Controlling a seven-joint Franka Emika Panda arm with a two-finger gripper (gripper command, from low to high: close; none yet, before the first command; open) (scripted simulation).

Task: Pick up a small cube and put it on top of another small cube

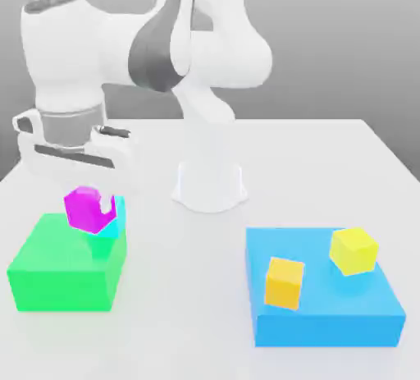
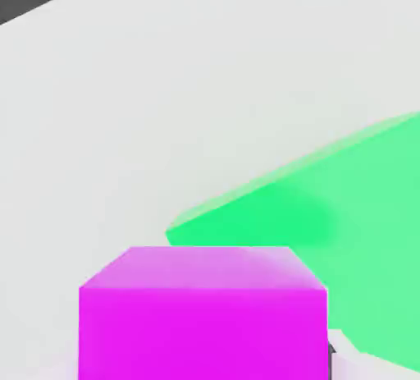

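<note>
Your gripper (image 1: 89,198) is clamped on the magenta cube (image 1: 85,208), which hangs tilted in front of the cyan cube (image 1: 109,226) at the far right corner of the green block (image 1: 66,267). Because it sits askew, you risk landing it on an edge; it could tip off, or nudge the cyan cube over the block's edge. No containers here: the blue block (image 1: 324,309) simply carries the orange cube (image 1: 284,282) and the yellow cube (image 1: 353,250).
</note>
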